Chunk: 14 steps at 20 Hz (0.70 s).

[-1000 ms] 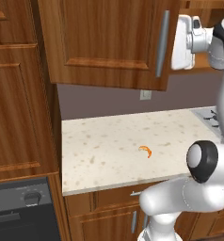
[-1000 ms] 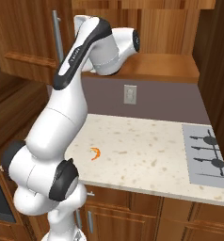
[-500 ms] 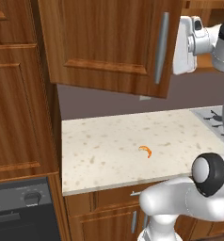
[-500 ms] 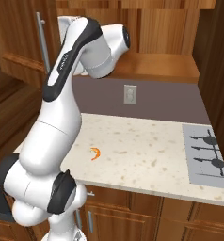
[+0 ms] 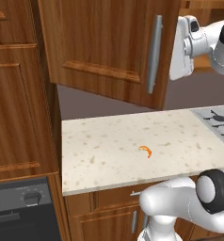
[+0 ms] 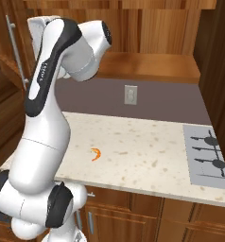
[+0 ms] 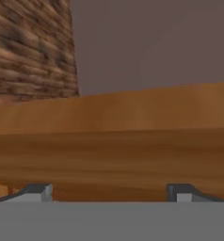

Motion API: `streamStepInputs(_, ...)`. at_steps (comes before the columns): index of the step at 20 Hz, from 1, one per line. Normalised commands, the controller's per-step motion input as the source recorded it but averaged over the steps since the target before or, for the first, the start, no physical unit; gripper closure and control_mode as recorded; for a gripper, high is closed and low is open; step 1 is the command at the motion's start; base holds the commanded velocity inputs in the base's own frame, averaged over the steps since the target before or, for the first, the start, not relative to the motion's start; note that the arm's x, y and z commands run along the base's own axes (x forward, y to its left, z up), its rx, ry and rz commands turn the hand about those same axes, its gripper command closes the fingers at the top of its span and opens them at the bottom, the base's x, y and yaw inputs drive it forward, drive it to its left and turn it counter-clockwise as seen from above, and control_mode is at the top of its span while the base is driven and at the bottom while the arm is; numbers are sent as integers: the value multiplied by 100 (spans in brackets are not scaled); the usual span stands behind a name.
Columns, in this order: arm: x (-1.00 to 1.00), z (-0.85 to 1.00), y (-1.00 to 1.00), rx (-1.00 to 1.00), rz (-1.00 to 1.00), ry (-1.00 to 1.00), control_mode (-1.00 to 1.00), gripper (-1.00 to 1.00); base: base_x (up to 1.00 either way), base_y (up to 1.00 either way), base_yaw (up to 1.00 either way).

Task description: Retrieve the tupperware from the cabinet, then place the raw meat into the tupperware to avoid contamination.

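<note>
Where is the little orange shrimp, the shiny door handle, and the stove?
raw meat (image 5: 145, 151), left base view, middle of its orange curve.
cabinet door handle (image 5: 154, 52), left base view, midway along the silver bar.
stove (image 6: 210, 157), right base view, grey top between the burners.

Kitchen: wood cabinet, speckled counter, stovetop.

Cabinet door swung out over counter (blocks left side); counter open around raw meat.

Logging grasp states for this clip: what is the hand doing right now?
Hand: open, fingertips wide apart, nothing between them; it faces the cabinet wood.
</note>
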Motion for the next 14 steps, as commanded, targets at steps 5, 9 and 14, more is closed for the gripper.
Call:
streamStepInputs(5,-63,-5,81,-4,6,-7,-100,-100,0,0,0)
streamStepInputs(9,-50,-5,82,-3,1,-11,-100,-100,0,0,0)
streamStepInputs(14,-24,-4,75,-3,0,-10,-100,-100,0,0,0)
